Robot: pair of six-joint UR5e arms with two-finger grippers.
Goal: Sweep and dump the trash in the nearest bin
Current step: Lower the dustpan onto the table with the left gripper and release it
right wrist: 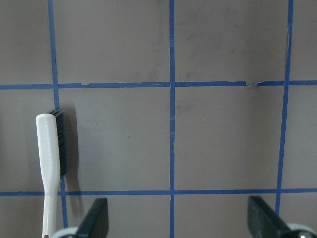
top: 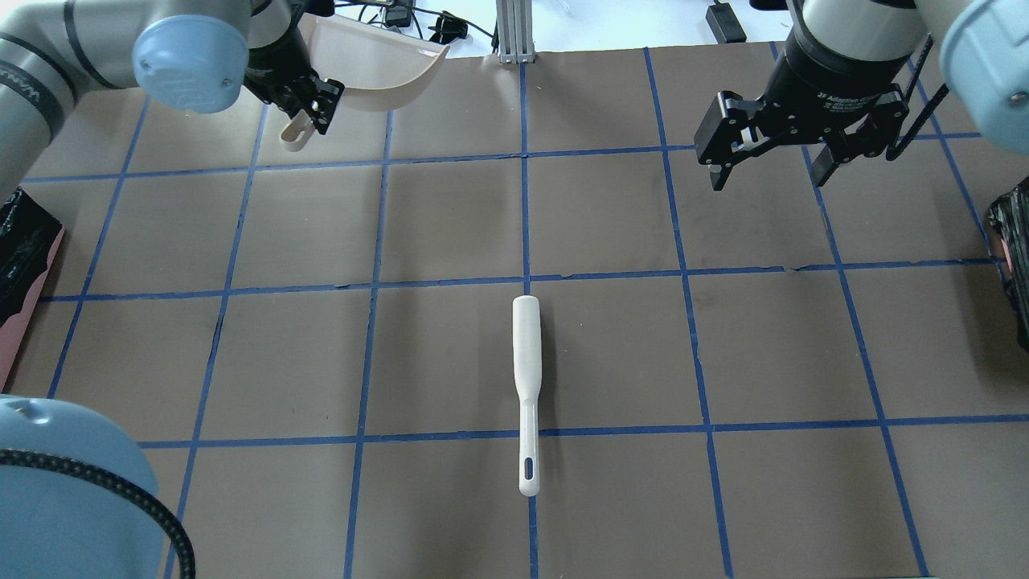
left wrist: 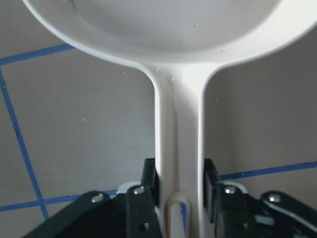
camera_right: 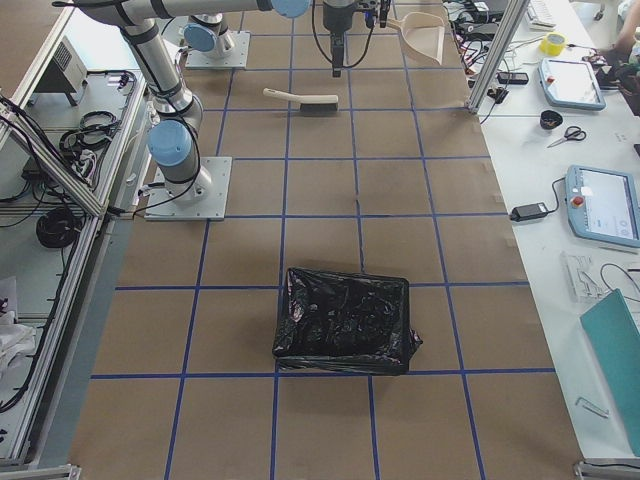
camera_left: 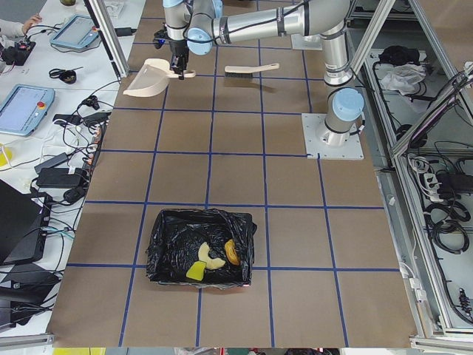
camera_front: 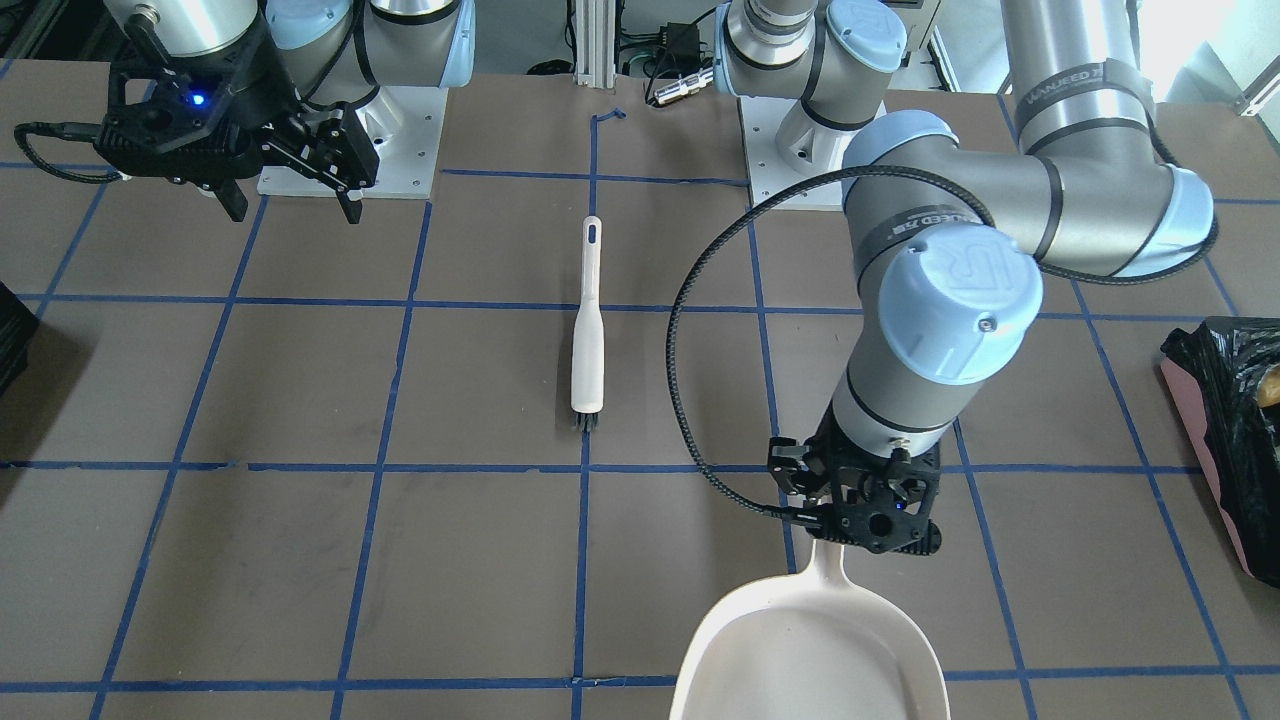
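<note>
My left gripper (camera_front: 860, 530) is shut on the handle of the cream dustpan (camera_front: 810, 640), which looks empty; the left wrist view shows the fingers (left wrist: 151, 183) clamping the handle. The roll (camera_left: 232, 252), croissant (camera_left: 211, 259) and sponge (camera_left: 194, 272) lie inside the bin (camera_left: 166, 229), whose pink side shows at the table's left end (top: 28, 273). My right gripper (top: 768, 178) is open and empty above the table. The white brush (top: 526, 386) lies flat mid-table, apart from both grippers.
A second black-bagged container (camera_right: 345, 320) stands at the table's right end, with no trash visible in it. Blue tape lines grid the brown table. Cables and an aluminium post (top: 508, 32) sit beyond the far edge.
</note>
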